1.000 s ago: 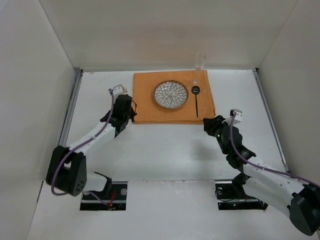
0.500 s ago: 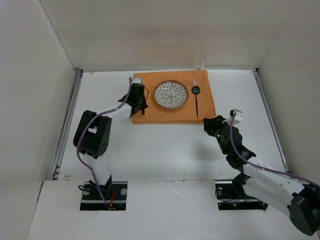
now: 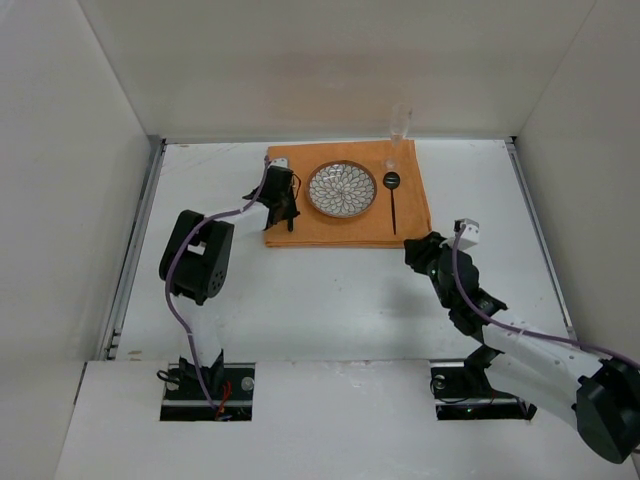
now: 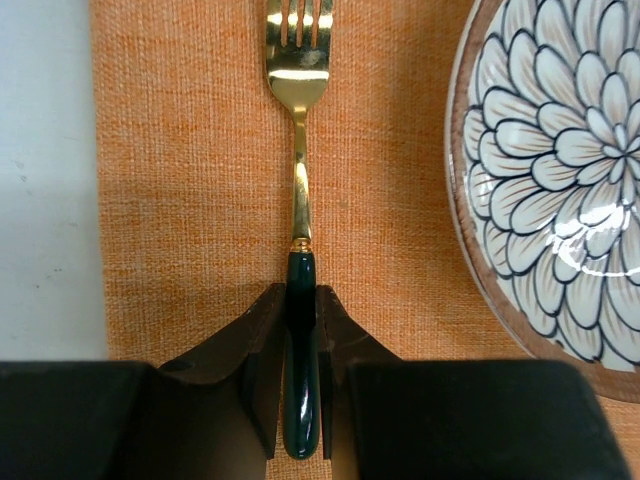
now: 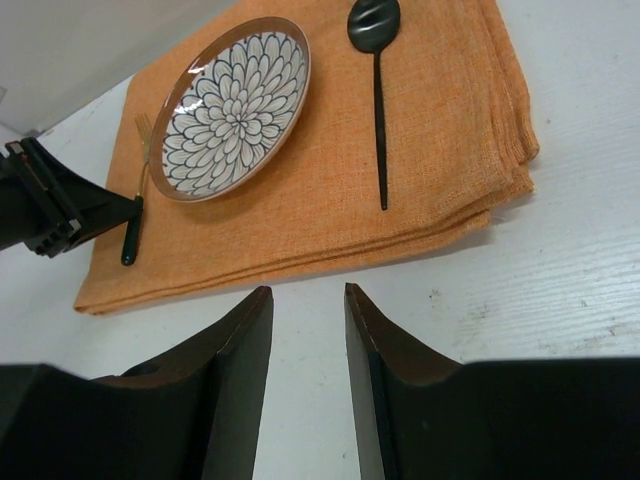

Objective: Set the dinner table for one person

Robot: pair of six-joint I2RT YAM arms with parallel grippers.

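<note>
Dark-handled fork (image 4: 299, 200) on the orange cloth (image 4: 180, 200), clamped in the left pincer (image 4: 300, 300) — right pincer (image 5: 307, 295) parted, holding nothing.

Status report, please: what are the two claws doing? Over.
Left gripper shut on fork, beside plate on cloth. Right gripper open, empty, over table. Nothing in the way.

Top view: bright, even, diffuse light. White worktop (image 3: 330, 290) is close to blown out; shadows are faint and soft-edged.
Left wrist view: cloth (image 4: 190, 200) weave is sharp. Glare band on fork (image 4: 298, 90) at 12 o'clock; white streak on plate (image 4: 560, 180) glaze at 4 o'clock.
Right wrist view: right gripper (image 5: 306, 300) fingers (image 5: 225, 400) at 6 o'clock are dark and underexposed, surface detail lost.
</note>
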